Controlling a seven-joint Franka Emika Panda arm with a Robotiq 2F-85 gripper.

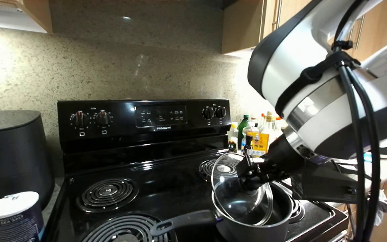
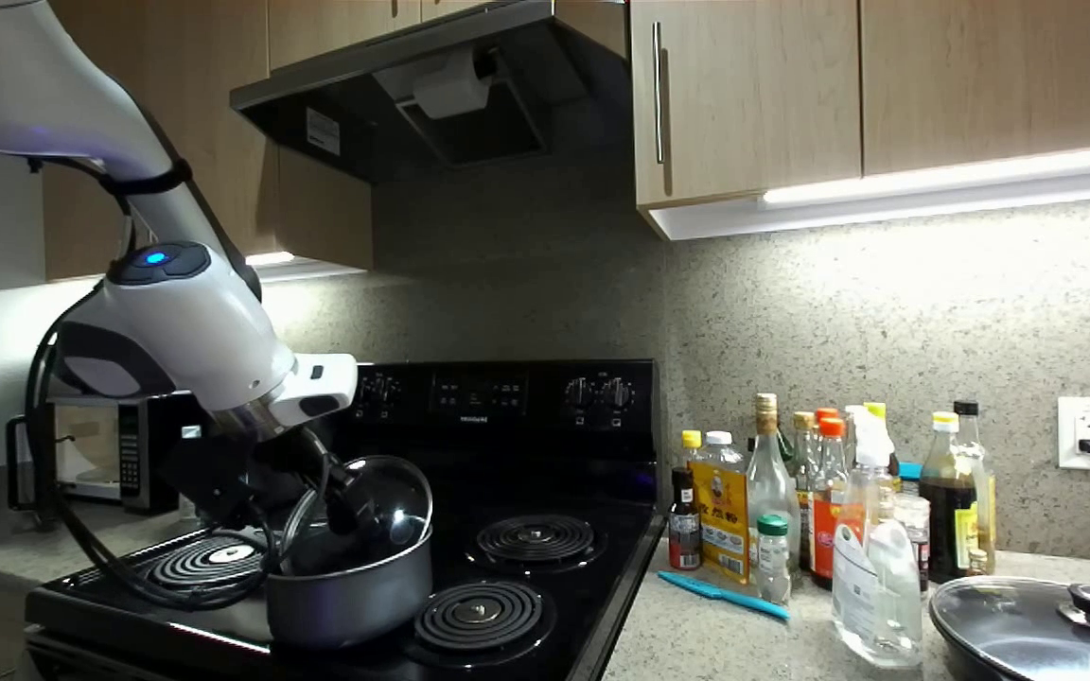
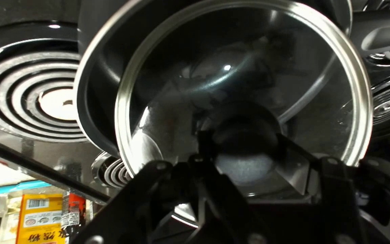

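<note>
Currently, the step in hand appears to be manoeuvring the glass lid (image 3: 181, 98) at the saucepan (image 2: 351, 601); fitting and removal cannot be told apart. The gripper (image 3: 244, 140) is clamped on the lid's knob (image 3: 244, 166); the lid tilts steeply at the saucepan's open mouth. The next move likely calls for a firm grip and slow levelling or lifting. The arm (image 2: 195, 322) reaches down over the stove (image 1: 166, 188), wrist slanted.

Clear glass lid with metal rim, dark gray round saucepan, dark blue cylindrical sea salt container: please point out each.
Glass lid (image 3: 229, 83): wrist view, on the glass inside its rim.
Saucepan (image 2: 353, 601): in an exterior view, on its outer wall.
Sea salt container (image 1: 14, 223): in an exterior view, on its printed side.
</note>
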